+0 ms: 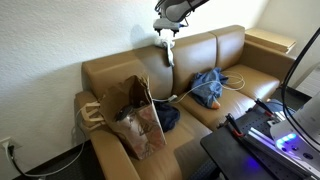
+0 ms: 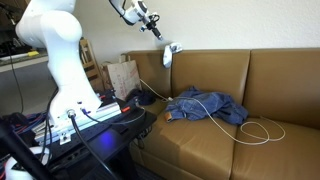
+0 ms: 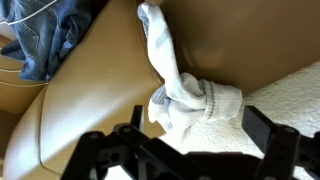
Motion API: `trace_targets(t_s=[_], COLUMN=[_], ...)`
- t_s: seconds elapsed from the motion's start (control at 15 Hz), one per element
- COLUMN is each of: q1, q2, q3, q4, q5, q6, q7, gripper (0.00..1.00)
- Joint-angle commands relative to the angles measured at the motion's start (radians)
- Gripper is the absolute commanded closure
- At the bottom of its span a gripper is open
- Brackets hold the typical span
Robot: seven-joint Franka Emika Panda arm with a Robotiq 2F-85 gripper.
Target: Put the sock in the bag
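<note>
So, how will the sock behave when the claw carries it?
Probably floppy: the sock hangs limp over the sofa back and bunches up in the wrist view. Likely light, so it may swing when moved. It should not roll in the bag.

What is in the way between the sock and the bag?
Nothing visible. The sock lies draped over the top of the sofa back; the bag stands open-topped on the seat below. The denim garment lies off to the other side.
</note>
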Motion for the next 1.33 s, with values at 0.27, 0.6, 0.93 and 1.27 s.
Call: trace_targets(t_s=[0.27, 0.6, 0.93, 1.27], q1=[0.019, 0.035, 0.063, 0.064], q2=[0.107, 0.204, 0.291, 0.327], q3=[-0.055, -0.09, -0.148, -0.159], q4=[0.061, 0.159, 0.254, 0.302], q5=[-0.023, -0.021, -0.021, -0.003], q6=[-0.001, 0.013, 0.014, 0.02], q7=[-0.071, -0.065, -0.011, 0.017], gripper=[0.0, 0.0, 0.0, 0.48])
